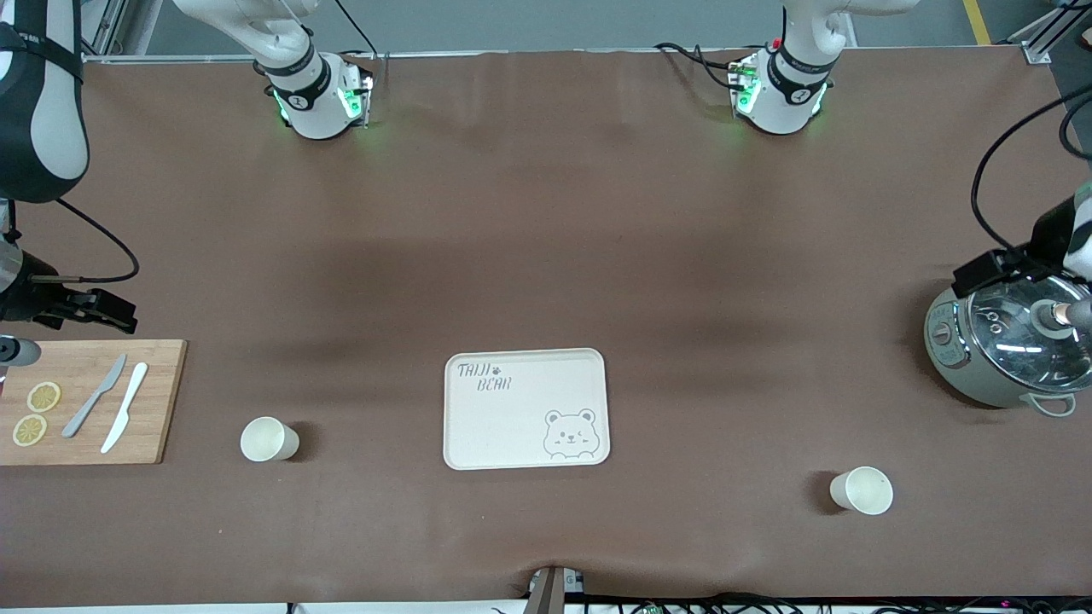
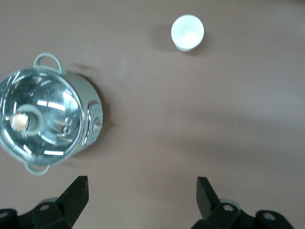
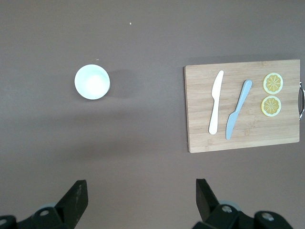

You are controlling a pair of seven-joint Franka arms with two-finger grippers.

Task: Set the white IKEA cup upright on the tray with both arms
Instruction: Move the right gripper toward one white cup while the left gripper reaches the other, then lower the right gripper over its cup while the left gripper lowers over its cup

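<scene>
The cream tray (image 1: 512,426) with grey "TAIJI BEAR" lettering and a bear face lies in the middle of the table with nothing on it. One white cup (image 1: 270,439) (image 3: 92,82) stands upright beside the tray toward the right arm's end. A second white cup (image 1: 862,490) (image 2: 187,32) stands upright toward the left arm's end. My right gripper (image 3: 141,191) hangs open and high over bare table near the cutting board. High over bare table beside the pot, my left gripper (image 2: 142,191) is open too. Neither holds anything.
A wooden cutting board (image 1: 158,401) (image 3: 200,105) at the right arm's end carries a white knife (image 1: 124,407), a grey knife (image 1: 94,396) and two lemon slices (image 1: 43,396). A pale green pot with a glass lid (image 1: 1007,341) (image 2: 45,124) stands at the left arm's end.
</scene>
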